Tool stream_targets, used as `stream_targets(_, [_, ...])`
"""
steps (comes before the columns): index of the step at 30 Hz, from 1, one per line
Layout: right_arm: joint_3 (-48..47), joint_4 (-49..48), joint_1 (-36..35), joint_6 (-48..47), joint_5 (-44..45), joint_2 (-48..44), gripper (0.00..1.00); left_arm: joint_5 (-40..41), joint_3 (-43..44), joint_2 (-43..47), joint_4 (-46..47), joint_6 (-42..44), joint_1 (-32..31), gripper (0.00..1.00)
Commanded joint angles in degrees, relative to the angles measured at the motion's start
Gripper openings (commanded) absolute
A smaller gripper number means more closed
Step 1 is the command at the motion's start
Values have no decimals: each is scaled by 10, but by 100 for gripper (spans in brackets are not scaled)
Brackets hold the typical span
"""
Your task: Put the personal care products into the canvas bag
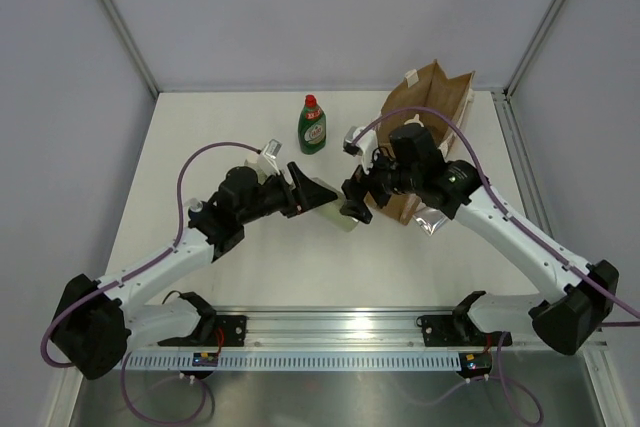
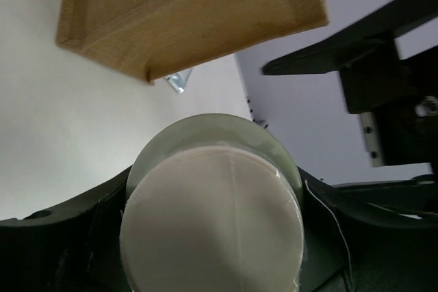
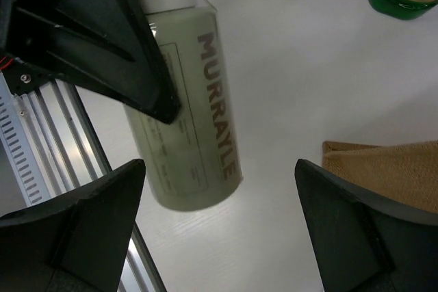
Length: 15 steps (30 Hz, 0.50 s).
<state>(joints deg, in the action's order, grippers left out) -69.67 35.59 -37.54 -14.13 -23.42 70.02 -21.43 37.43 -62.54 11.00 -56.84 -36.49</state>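
My left gripper (image 1: 318,195) is shut on a pale bottle (image 1: 344,217) and holds it above the table; in the left wrist view its white cap (image 2: 212,217) fills the space between the fingers (image 2: 61,244). The right wrist view shows the same bottle (image 3: 188,128), labelled MURRAYLE. My right gripper (image 1: 353,197) is open and empty just right of it; the bottle's base hangs just beyond its wide-open jaws (image 3: 219,217). The tan canvas bag (image 1: 432,97) stands behind the right arm. A dark green red-capped bottle (image 1: 312,125) and a second pale bottle (image 1: 268,157) stand on the table.
A silver tube (image 1: 430,219) lies by the bag's near side under the right arm. A small pale item (image 1: 354,135) sits left of the bag. The bag's corner (image 3: 383,169) is close to my right finger. Grey walls enclose the table; a metal rail (image 1: 330,332) runs along the near edge.
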Motion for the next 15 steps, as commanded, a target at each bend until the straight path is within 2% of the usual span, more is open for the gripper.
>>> stream_targets(1, [-38, -17, -23, -6, 11, 29, 99, -43, 13, 19, 163, -82, 0, 0])
stream_targets(2, [-45, -5, -23, -44, -27, 41, 100, -45, 14, 16, 169, -87, 0, 0])
stream_targets(5, [-71, 35, -23, -111, -60, 59, 99, -48, 18, 8, 189, -98, 0, 0])
stream_targets(7, [-71, 36, -24, -122, -53, 64, 100, -55, 12, 0, 219, -120, 0, 0])
stream_targets(12, [-76, 49, -22, -144, -109, 85, 100, -58, 5, -11, 267, -141, 0, 0])
stream_targets(15, [-84, 50, -23, -145, -101, 100, 100, -65, 5, -21, 293, -161, 0, 0])
